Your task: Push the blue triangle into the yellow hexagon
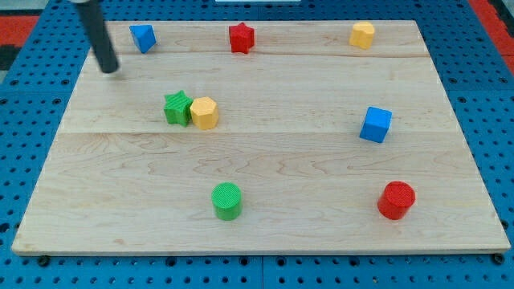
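The blue triangle (pixel 143 38) lies near the board's top left corner. A yellow hexagon (pixel 204 112) sits left of the middle, touching a green star (pixel 177 107) on its left. Another yellow block (pixel 362 34), heart-shaped, lies at the top right. My tip (pixel 110 69) is on the board at the view's left, below and to the left of the blue triangle, apart from it by a short gap.
A red star (pixel 241 37) lies at the top middle. A blue cube (pixel 376 124) sits at the right. A green cylinder (pixel 226 201) and a red cylinder (pixel 397 200) stand near the bottom. The wooden board (pixel 265 233) rests on a blue pegboard.
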Controlling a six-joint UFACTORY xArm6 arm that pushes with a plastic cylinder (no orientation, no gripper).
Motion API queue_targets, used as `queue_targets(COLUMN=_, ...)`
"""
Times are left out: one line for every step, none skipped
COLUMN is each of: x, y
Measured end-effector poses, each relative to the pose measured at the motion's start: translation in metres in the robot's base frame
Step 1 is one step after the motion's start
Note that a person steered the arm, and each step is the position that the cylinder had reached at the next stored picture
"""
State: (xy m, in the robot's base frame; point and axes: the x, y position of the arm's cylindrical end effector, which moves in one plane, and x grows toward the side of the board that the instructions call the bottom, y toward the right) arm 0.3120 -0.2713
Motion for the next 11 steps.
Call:
queue_targets(x=-0.04, y=-0.024)
queue_targets(x=-0.072, y=-0.002)
queue_targets(x=-0.086, y=0.032)
queue_targets(x=-0.084, y=0.063)
queue_targets(x=-0.079, y=0.094)
queue_targets(x=-0.079, y=0.133)
queue_targets(x=-0.081, y=0.162)
queue_targets(x=-0.076, y=0.171)
queue_targets(x=-0.073, y=0.183)
queue_targets(x=-0.062, y=0.191)
queue_targets(x=-0.048, y=0.191)
